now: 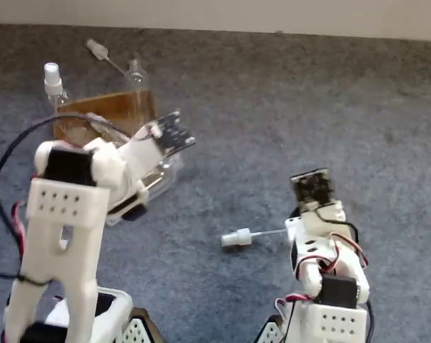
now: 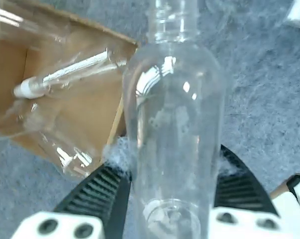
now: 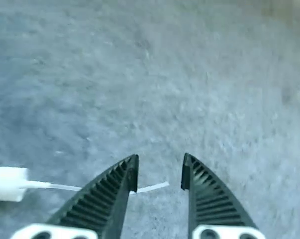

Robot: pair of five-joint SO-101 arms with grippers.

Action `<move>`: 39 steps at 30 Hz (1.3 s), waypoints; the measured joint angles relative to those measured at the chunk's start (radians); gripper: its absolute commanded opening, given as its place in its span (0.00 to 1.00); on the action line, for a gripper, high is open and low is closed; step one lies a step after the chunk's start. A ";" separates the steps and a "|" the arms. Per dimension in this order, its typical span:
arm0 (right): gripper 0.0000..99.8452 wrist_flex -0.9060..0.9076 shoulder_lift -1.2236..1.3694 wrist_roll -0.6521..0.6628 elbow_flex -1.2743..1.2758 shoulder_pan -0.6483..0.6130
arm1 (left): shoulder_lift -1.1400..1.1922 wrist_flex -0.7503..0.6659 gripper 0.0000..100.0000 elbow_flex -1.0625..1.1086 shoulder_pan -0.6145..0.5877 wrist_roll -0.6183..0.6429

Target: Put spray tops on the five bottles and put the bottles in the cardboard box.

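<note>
Capping seems in hand: the left gripper (image 2: pixel 172 167) clamps its fingers on a topless clear plastic bottle (image 2: pixel 172 99), and the right gripper (image 3: pixel 159 167), fingers slightly parted, should next pinch the white spray top (image 3: pixel 8 183).

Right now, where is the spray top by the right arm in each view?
High view: spray top lies mid-carpet, beside the right arm.
Right wrist view: spray top beside the right gripper, tube reaching between its fingers.
Left wrist view: faces the bottle and box instead.
Shared landmark: its thin tube.
</note>
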 measured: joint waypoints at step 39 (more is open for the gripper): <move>0.28 -0.020 0.801 0.620 -0.245 -0.585 | -0.359 -0.167 0.09 0.413 -0.347 0.006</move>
